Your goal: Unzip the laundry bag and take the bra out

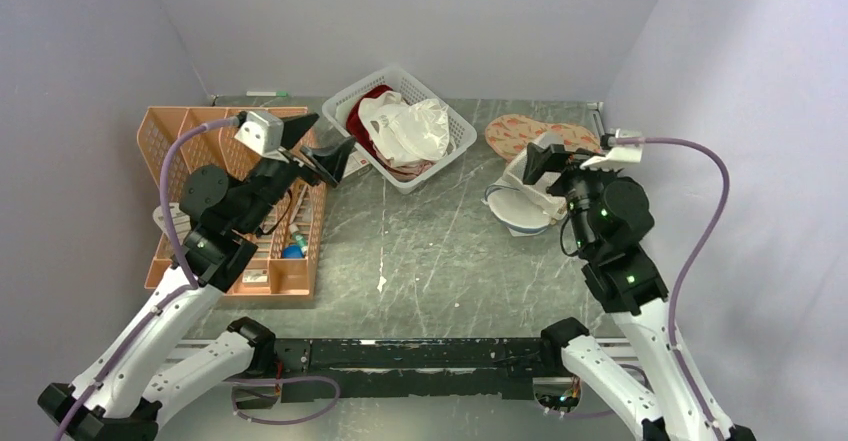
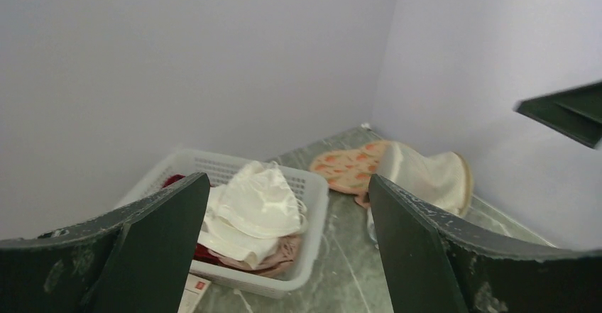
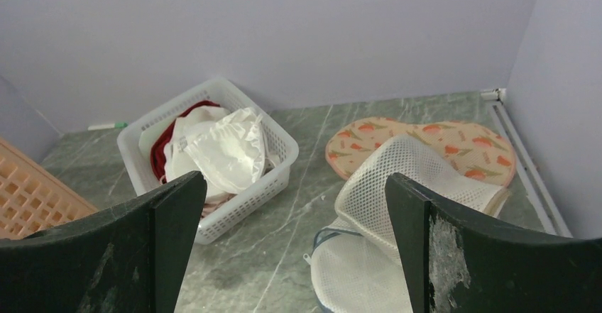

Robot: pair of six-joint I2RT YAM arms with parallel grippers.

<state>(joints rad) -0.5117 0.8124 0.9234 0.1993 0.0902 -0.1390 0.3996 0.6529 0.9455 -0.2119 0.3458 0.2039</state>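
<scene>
The laundry bag (image 1: 520, 131) lies at the back right of the table, white mesh with blue trim. It also shows in the left wrist view (image 2: 348, 167) and the right wrist view (image 3: 454, 139). It lies across the near edge of a peach piece with an orange-red leaf print. The bag looks shut and I see no bra at it. My right gripper (image 1: 560, 161) is open and empty, raised just in front of the bag (image 3: 405, 178). My left gripper (image 1: 322, 143) is open and empty, raised left of the white basket.
The white basket (image 1: 455, 126) holds a white cloth (image 1: 405, 129), a dark red garment (image 1: 368, 101) and a pinkish cloth (image 2: 284, 253) underneath. A round white mesh disc (image 1: 520, 213) is part of the laundry bag. An orange slotted tray (image 1: 230, 201) stands at the left. Walls close the back and sides.
</scene>
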